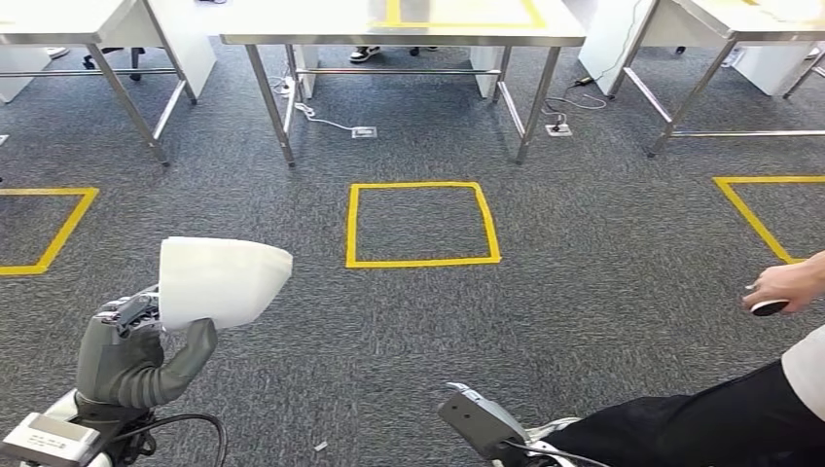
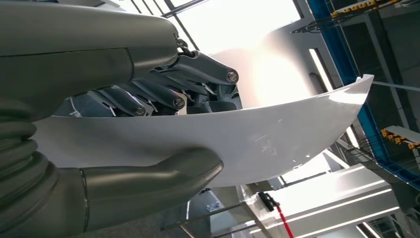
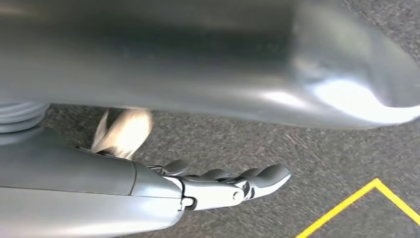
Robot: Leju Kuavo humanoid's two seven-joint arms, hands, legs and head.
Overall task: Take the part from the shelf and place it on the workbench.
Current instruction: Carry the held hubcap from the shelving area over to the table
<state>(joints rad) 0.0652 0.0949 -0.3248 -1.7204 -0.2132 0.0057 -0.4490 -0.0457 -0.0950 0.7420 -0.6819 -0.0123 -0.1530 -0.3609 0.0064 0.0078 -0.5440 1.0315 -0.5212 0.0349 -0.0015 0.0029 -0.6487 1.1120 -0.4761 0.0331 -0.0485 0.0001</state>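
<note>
1. My left hand (image 1: pixel 131 355) grips the white part (image 1: pixel 222 280), holding it up over the grey carpet (image 1: pixel 584 292), low on my left side in the head view.
2. The left wrist view shows what the head view cannot: my thumb (image 2: pixel 148 181) presses one face of the part (image 2: pixel 277 129) and my darker fingers (image 2: pixel 168 94) press the other, so the curved sheet sits clamped between them. Its far edge is broad and curved.
3. My right hand (image 3: pixel 218 183) hangs over the carpet (image 3: pixel 322 153) in the right wrist view, fingers stretched out nearly straight and holding nothing. In the head view I see just a grey piece of my right arm (image 1: pixel 482 420) at the bottom edge.
4. The head view shows three metal tables (image 1: pixel 399 34) along the far side; the middle one carries yellow tape on its top.
5. I count three yellow tape squares on the floor in the head view: one whole in the middle (image 1: pixel 422 224), one cut off at the left edge (image 1: pixel 44 229), one cut off at the right (image 1: pixel 769 209). The right wrist view catches a single yellow corner (image 3: pixel 366 201).
6. A person stands at my right: one hand (image 1: pixel 783 285) holding a small dark object (image 1: pixel 769 307), with a dark trouser leg (image 1: pixel 700 428) below it.
7. Two floor sockets (image 1: pixel 364 132) with cables lie on the floor, one under the middle table, the other just outside its right legs.
</note>
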